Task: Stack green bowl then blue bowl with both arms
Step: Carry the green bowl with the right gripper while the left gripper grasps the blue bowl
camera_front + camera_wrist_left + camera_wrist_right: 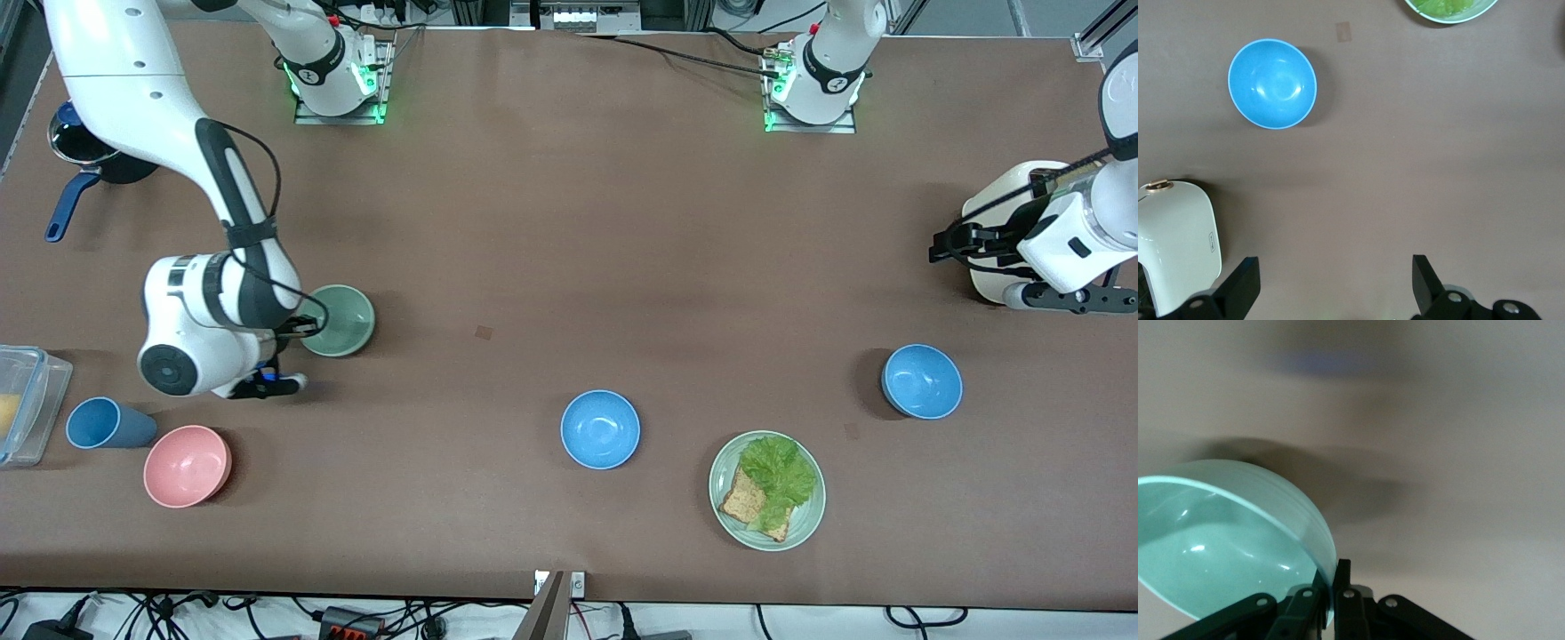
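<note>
The green bowl [340, 320] [1225, 540] is toward the right arm's end of the table. It is tilted and casts a shadow on the table under it. My right gripper [302, 325] [1331, 587] is shut on its rim, one finger inside and one outside. One blue bowl [600, 429] sits mid-table near the front camera. A second blue bowl [922, 380] [1273, 83] sits toward the left arm's end. My left gripper [1071, 300] [1335, 287] is open and empty, held up over bare table beside a white toaster [1000, 227] [1178, 243].
A green plate [805, 524] [1451, 13] with lettuce and toast lies near the front edge. A pink bowl [187, 465], a blue cup [107, 424] and a clear box [27, 400] stand near the right arm. A dark pan [89, 160] with a blue handle is at the table's corner.
</note>
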Controlling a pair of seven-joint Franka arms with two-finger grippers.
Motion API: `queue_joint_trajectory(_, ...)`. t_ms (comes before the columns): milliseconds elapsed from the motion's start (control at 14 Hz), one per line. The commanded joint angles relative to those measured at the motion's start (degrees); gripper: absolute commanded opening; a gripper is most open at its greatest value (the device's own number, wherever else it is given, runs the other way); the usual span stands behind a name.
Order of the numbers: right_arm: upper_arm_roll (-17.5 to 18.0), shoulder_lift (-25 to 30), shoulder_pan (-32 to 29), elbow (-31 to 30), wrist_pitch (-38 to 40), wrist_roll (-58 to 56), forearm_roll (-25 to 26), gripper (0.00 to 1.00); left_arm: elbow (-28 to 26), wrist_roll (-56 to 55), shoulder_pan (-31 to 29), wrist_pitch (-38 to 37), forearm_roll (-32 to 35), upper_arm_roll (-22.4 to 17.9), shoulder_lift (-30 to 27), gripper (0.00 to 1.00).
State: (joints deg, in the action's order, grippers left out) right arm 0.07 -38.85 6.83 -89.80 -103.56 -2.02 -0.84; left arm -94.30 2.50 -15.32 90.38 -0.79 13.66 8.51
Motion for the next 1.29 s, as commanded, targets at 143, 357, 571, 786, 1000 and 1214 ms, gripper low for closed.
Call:
queue_joint_trajectory(143, 2.8, -0.4, 10.2, 4.5, -0.4, 6.7, -2.1, 0.00, 1.8, 1.9, -4.5, 2.1, 0.5, 0.1, 5.1, 1.00)
queue_joint_trajectory(357, 2.9, -0.3, 17.8, 4.5, -2.3, 16.8, -6.2, 0.00, 1.8, 2.9, -5.5, 8.5, 6.0, 0.1, 9.1, 1.00)
queue_joint_trajectory(571, 2.9, -0.8, 23.4, 4.5, -7.0, 24.5, -10.9, 0.00, 1.8, 3.6, -8.4, 15.4, 6.7, 0.1, 15.0, 1.00)
queue_joint_trajectory(786, 2.9, -2.3, 27.9, 4.5, -8.1, 27.9, -16.5, 0.00, 1.1, 4.7, -9.3, 23.4, 6.7, 0.0, 20.2, 1.00)
queue_joint_trajectory(1000, 2.9, -4.0, 30.3, 4.5, -11.6, 32.2, -17.0, 0.00, -1.7, 4.9, -10.0, 30.4, 8.5, -0.2, 21.9, 1.00)
queue_joint_trajectory(1214, 2.9, -4.6, 32.0, 4.5, -11.5, 35.2, -17.1, 0.00, -10.1, 5.1, -12.4, 42.8, 10.7, -0.1, 21.3, 1.00)
